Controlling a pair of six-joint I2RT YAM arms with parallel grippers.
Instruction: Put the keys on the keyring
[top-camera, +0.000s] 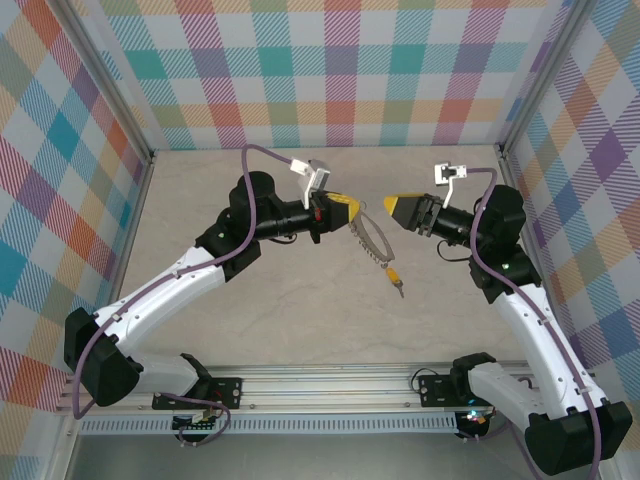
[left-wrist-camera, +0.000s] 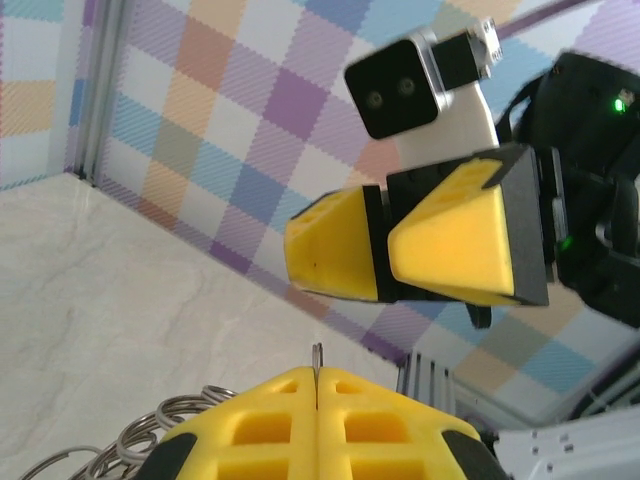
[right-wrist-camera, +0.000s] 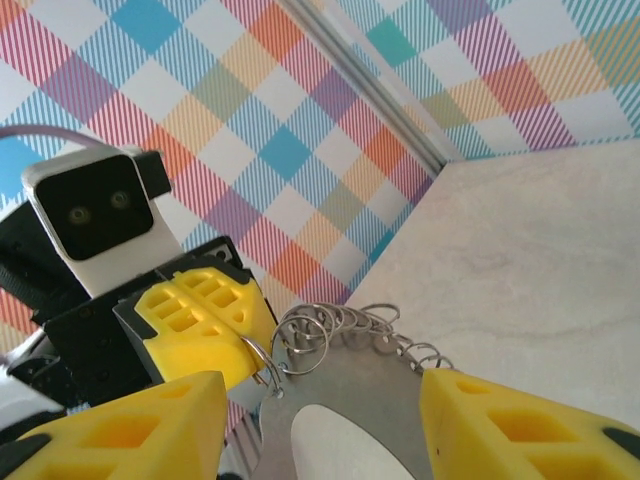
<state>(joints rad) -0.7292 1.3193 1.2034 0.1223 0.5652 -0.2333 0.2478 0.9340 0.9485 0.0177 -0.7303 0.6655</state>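
The keyring, a thin dark ring fringed with silvery wire loops, hangs tilted above the table between the two arms. My left gripper is shut on one wire loop at its upper end; the loop's thin edge pokes out between the closed yellow fingertips. My right gripper faces it from the right and is open. In the right wrist view the keyring sits between the spread fingers of the right gripper. A tiny key with a yellow head is just below the ring's lower end; whether it is attached is unclear.
Plaid walls close in the back and both sides of the pale marble table. A metal rail with the arm bases runs along the near edge. The right gripper's yellow fingers loom close in the left wrist view.
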